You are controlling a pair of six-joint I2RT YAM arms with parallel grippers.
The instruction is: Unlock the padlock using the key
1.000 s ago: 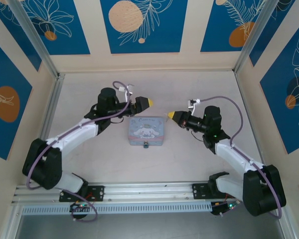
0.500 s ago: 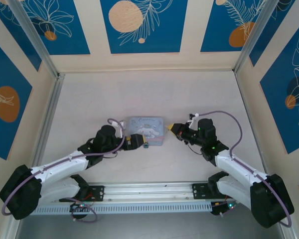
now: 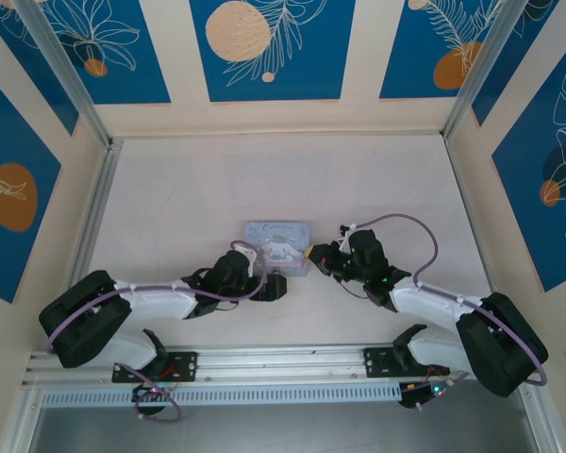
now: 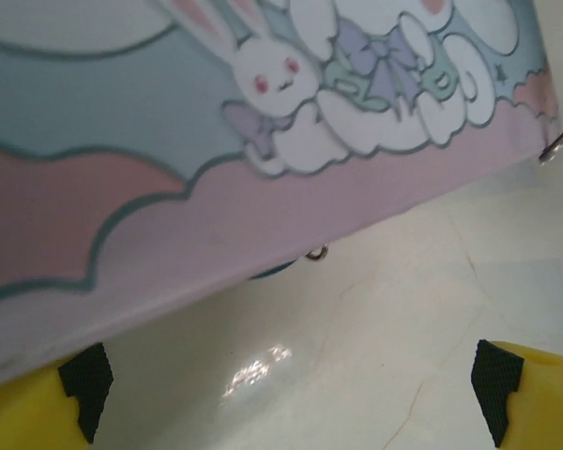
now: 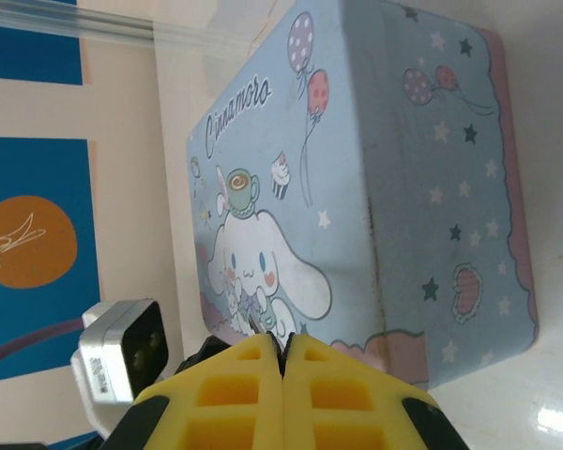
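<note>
Left end effector gapes beside the tin, padlock mostly hidden under its edge. Right end effector pressed together; key indiscernible.

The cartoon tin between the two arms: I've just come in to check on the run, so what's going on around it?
Both arms are bent in close to the tin. The left gripper is open at its near side, facing a small dark shape with a metal loop under the tin's edge, probably the padlock. The right gripper is shut at the tin's right side; whether it pinches anything is too small to tell.
</note>
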